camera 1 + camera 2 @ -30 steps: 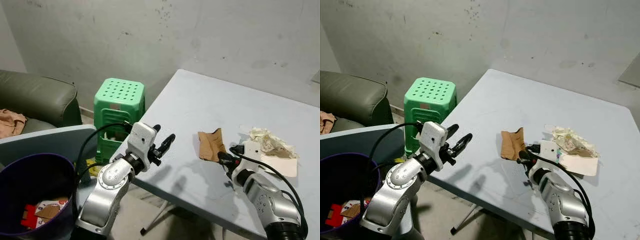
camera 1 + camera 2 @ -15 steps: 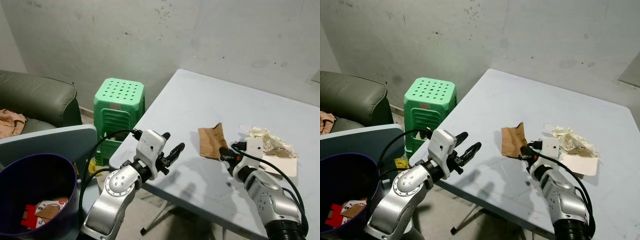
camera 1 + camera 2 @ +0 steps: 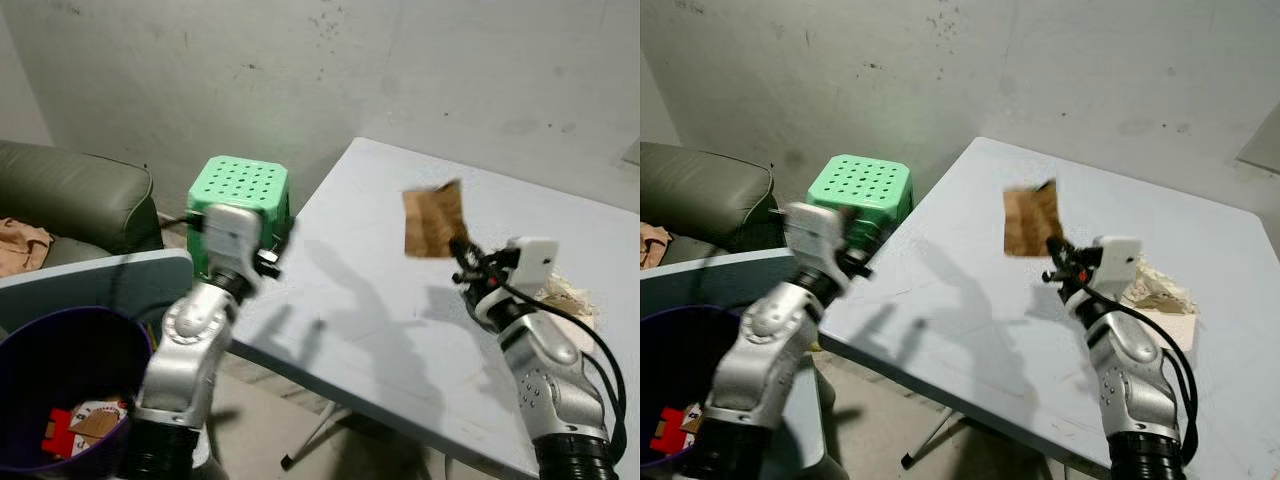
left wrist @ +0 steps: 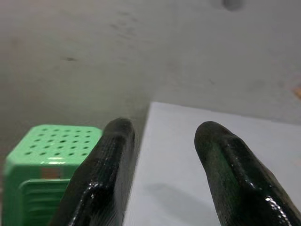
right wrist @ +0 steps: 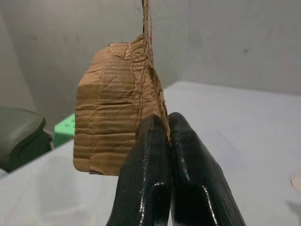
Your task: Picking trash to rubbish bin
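A crumpled piece of brown cardboard [image 3: 433,219] hangs in the air above the pale blue table [image 3: 372,190]. My right gripper [image 3: 462,252] is shut on its lower corner; in the right wrist view the two black fingertips [image 5: 151,126] pinch the cardboard [image 5: 115,125] edge. A heap of crumpled paper trash [image 3: 1157,291] lies on the table behind my right arm. The purple rubbish bin [image 3: 60,362] stands on a grey-blue chair at lower left, with a red and white carton [image 3: 84,421] inside. My left gripper [image 4: 164,136] is open and empty, raised near the table's left corner.
A green plastic stool [image 3: 240,191] stands beside the table's left edge. A dark green sofa [image 3: 75,198] with a tan cloth [image 3: 20,243] is at far left. The chair's grey-blue back [image 3: 105,281] sits between bin and stool. A stained wall runs behind.
My right gripper has lifted the cardboard off the table, up and slightly back. My left arm has swung left and up, away from the table's front edge towards the stool.
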